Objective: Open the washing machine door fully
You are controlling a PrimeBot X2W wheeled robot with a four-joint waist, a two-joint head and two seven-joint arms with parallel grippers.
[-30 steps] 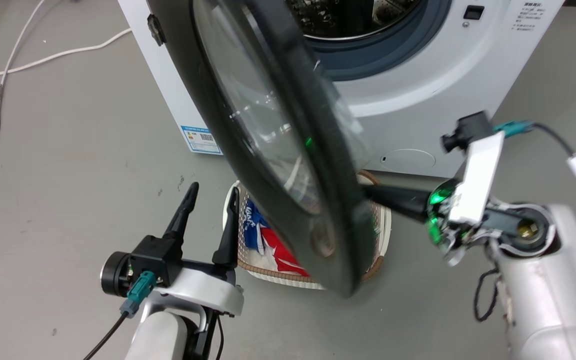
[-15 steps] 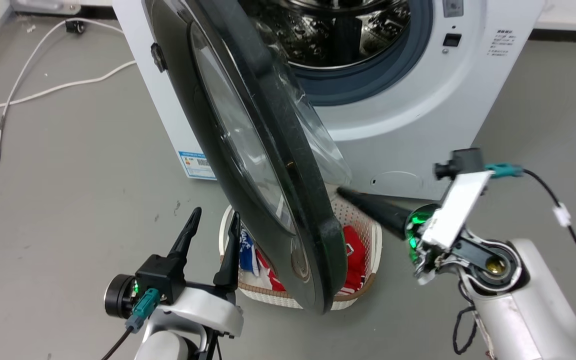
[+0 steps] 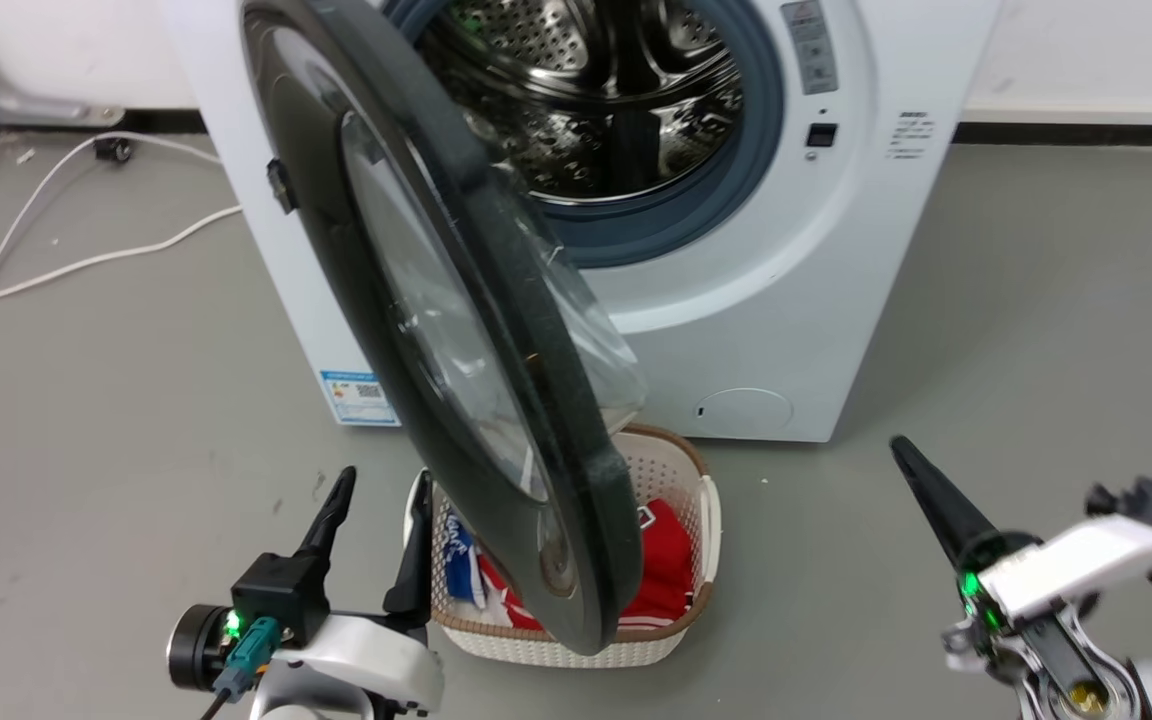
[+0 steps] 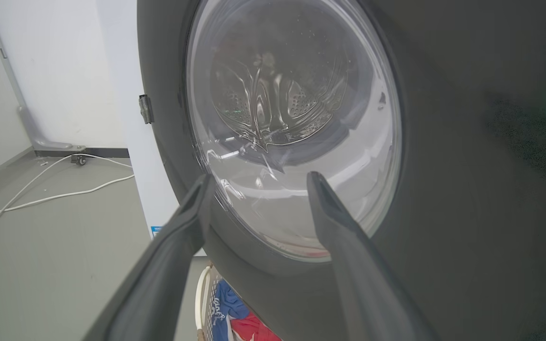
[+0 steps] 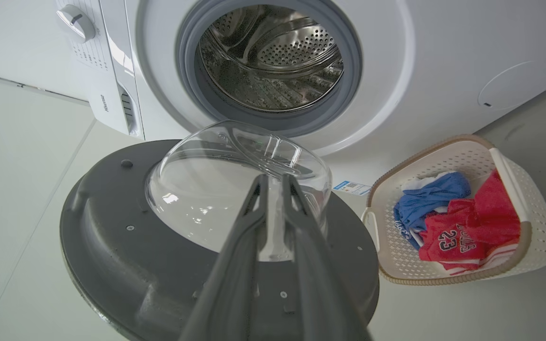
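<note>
1. The room had a grey floor (image 3: 86, 430) and a white wall. White cables (image 3: 76, 268) lay at 9 o'clock in the head view.
2. The left gripper (image 3: 384, 475) sat at 7 o'clock. Its two fingers were spread wide and held nothing. In the left wrist view they pointed at the door's outer glass from close by, but I could not tell if they touched it.
3. The right gripper (image 3: 901, 450) sat at 4 o'clock, well apart from the door. Its fingers were almost pressed together with nothing between them. Its own view faced the door's inner side, which looked like a good side to push from.
4. The washing machine door (image 3: 456, 330) hung about halfway open, running from 11 o'clock down to 6 o'clock. I think it had more swing to go, toward 9 o'clock.
5. A basket (image 3: 666, 645) stood on the floor under the door's low edge at 6 o'clock. The red and blue clothes (image 3: 661, 565) in it were likely waiting for a wash.
6. The washing machine (image 3: 796, 330) stood at 12 o'clock, its shiny drum (image 3: 586, 110) showing.
</note>
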